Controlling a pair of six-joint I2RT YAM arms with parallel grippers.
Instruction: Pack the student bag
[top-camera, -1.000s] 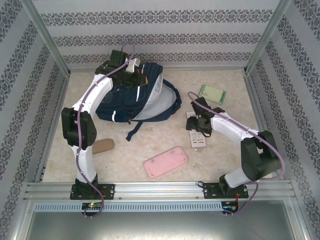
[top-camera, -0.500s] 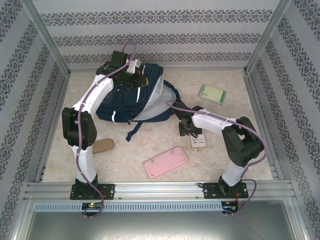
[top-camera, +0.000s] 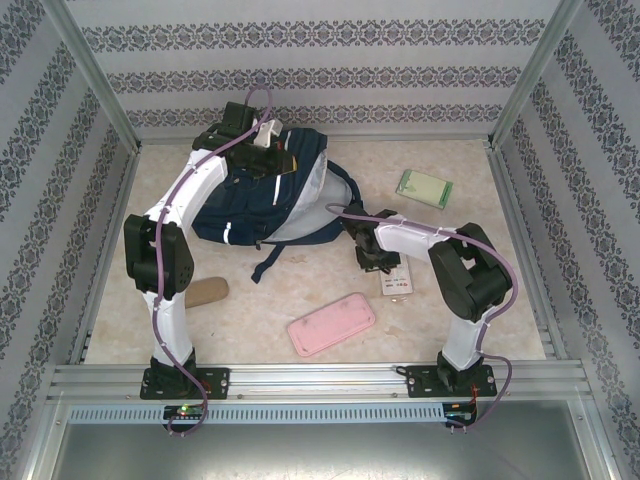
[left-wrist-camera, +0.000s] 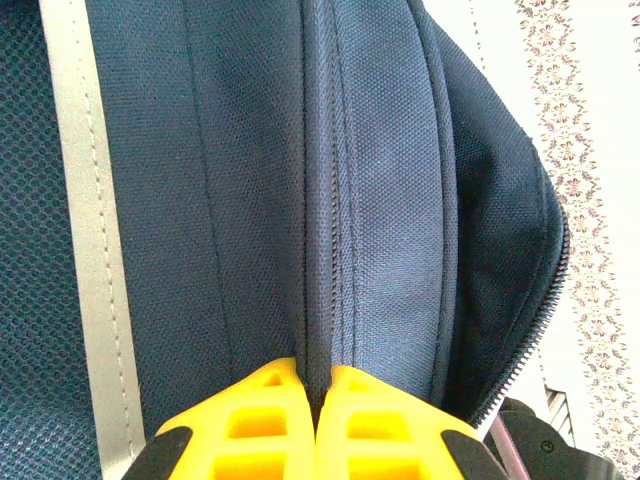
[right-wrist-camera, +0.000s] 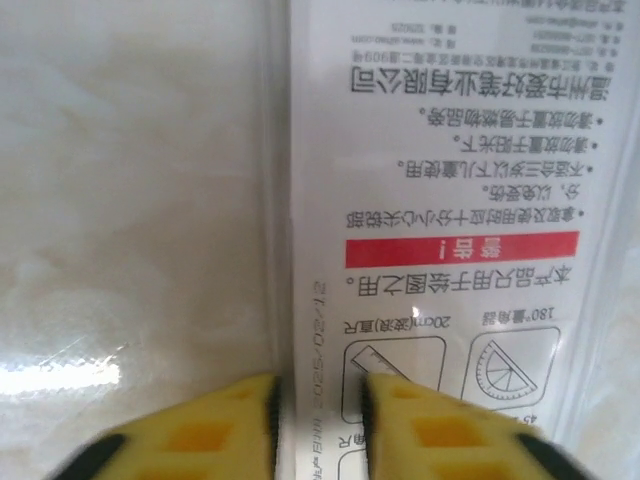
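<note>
Every readable mark sits on the white packet (right-wrist-camera: 440, 250), and all of it stands upside down to me. Toward 1 o'clock a bold line of Chinese characters ends in 有限公司, with smaller bulleted Chinese lines under it. At 3 o'clock a red band carries 警告! in white. Toward 5 o'clock, just off my right pincer (right-wrist-camera: 320, 392), little drawings of a ruler and a protractor are captioned "20cm" and "180°". At 6 o'clock a sideways string of digits and slashes is too blurred to trust.
</note>
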